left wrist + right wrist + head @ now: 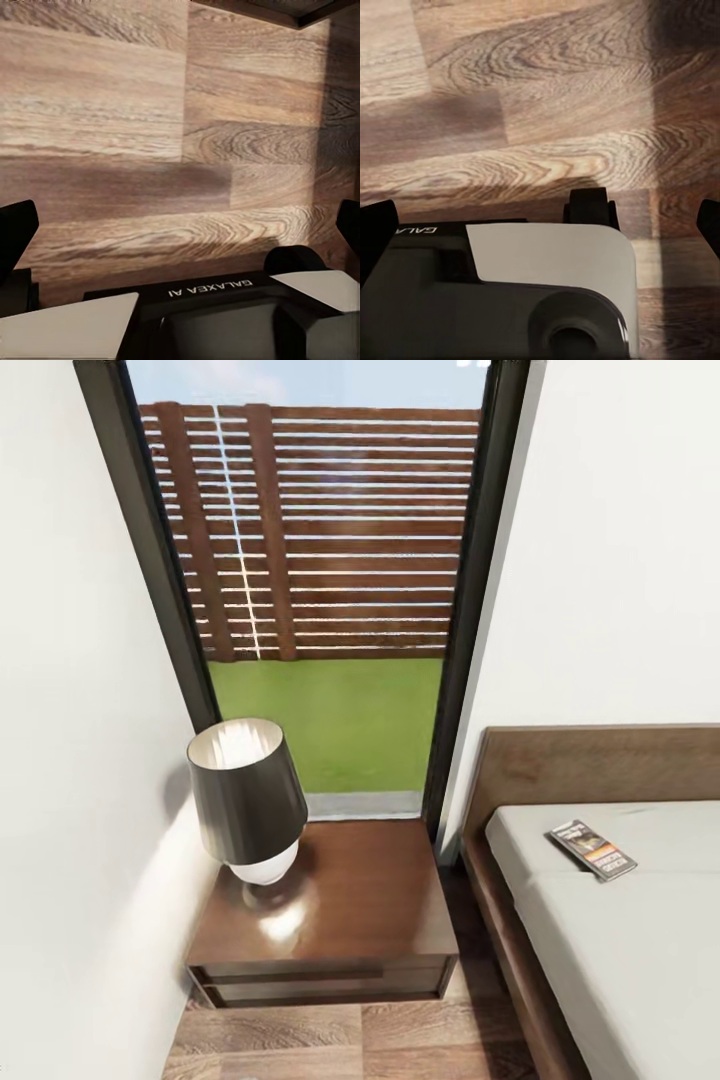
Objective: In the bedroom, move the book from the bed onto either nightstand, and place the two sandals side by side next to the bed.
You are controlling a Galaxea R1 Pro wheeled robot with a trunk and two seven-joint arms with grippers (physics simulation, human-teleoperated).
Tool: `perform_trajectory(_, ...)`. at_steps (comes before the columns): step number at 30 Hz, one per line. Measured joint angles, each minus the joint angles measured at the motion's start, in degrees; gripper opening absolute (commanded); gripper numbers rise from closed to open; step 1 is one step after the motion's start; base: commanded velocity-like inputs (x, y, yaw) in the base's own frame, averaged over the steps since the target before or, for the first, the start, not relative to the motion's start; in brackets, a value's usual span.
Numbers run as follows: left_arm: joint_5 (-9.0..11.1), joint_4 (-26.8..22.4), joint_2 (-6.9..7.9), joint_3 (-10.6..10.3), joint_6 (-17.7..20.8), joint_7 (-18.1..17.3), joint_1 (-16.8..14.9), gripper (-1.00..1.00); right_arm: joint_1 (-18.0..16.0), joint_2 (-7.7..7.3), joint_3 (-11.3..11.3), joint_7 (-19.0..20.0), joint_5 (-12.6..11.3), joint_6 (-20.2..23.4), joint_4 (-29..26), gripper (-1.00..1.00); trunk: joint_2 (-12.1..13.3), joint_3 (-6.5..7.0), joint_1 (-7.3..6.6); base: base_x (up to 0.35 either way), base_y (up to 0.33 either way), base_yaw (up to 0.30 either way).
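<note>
The book [592,849], a thin dark paperback with an orange band, lies on the white mattress of the bed [640,960] near the wooden headboard [600,765]. To its left, under the window, stands the glossy dark-brown nightstand [360,905]. The sandals are out of view. In the left wrist view my left gripper [180,225] hangs open over the plank floor, its black fingertips [16,232] wide apart with nothing between them. My right gripper [540,221] is open too, above the floor and my own base.
A lamp [247,800] with a dark shade takes the nightstand's left part; its right half is bare. White walls flank the tall dark-framed window [320,610]. A narrow strip of floor [470,920] separates nightstand and bed. My base [210,300] lies under both grippers.
</note>
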Motion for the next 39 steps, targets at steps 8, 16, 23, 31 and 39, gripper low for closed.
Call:
perform_trajectory(8,-0.08,-0.40,0.00,0.02,0.04,-0.01,0.00,1.00,0.00,0.08,-0.21,-0.09,0.00,0.08,-0.16,1.00,3.21,1.44,-1.76,0.000,0.000,0.000)
perform_trajectory(16,-0.13,-4.38,0.22,0.09,0.19,0.10,0.00,1.00,0.00,0.09,-0.08,-0.16,0.30,0.10,-0.28,1.00,6.42,2.87,-3.51,0.000,0.000,0.000)
perform_trajectory(23,-0.15,-5.97,0.19,-0.01,0.13,0.23,0.01,1.00,0.00,0.08,-0.18,-0.25,0.18,-0.49,-0.43,1.00,9.23,4.13,-5.05,0.000,0.000,0.000)
perform_trajectory(31,-0.10,-5.55,1.19,-0.01,-0.02,0.25,0.04,1.00,0.00,0.09,-0.10,-0.14,0.09,-0.76,-0.44,1.00,12.44,5.57,-6.81,0.000,0.000,0.000)
perform_trajectory(39,-0.07,-5.07,1.32,0.07,-0.15,3.11,0.09,1.00,0.00,0.00,-0.39,0.26,0.01,-0.56,-0.44,1.00,15.65,7.01,-8.57,0.000,0.000,0.000)
